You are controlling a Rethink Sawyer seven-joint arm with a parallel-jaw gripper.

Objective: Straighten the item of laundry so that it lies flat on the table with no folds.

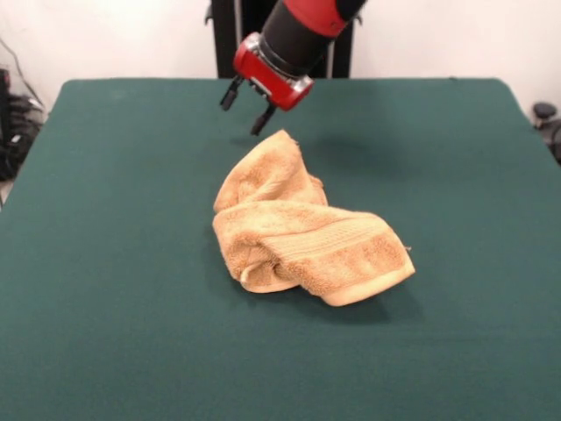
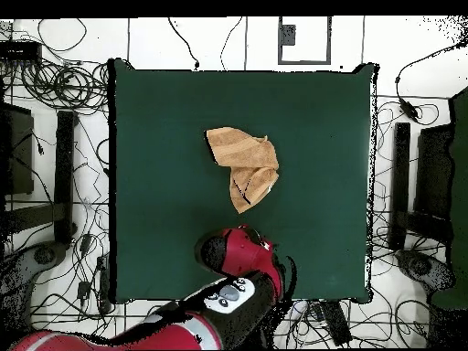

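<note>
The tan terry towel (image 1: 298, 228) lies crumpled and folded over itself near the middle of the green table (image 1: 105, 263). A woven band stripe shows across its near fold, and one corner points toward the robot. My gripper (image 1: 245, 107) hangs just above the table behind that far corner, apart from the towel. Its two black fingers (image 1: 230, 92) are spread and hold nothing. In the overhead view the towel (image 2: 245, 164) is a bunched lump on the table (image 2: 155, 137), and the red wrist (image 2: 245, 256) below it covers the fingers.
The black pedestal (image 1: 226, 35) stands behind the table's far edge. Cables (image 2: 64, 87) and black equipment (image 2: 64, 174) lie on the floor round the table. Dark gear shows at the left edge (image 1: 13, 123) and right edge (image 1: 548, 123) of the front view.
</note>
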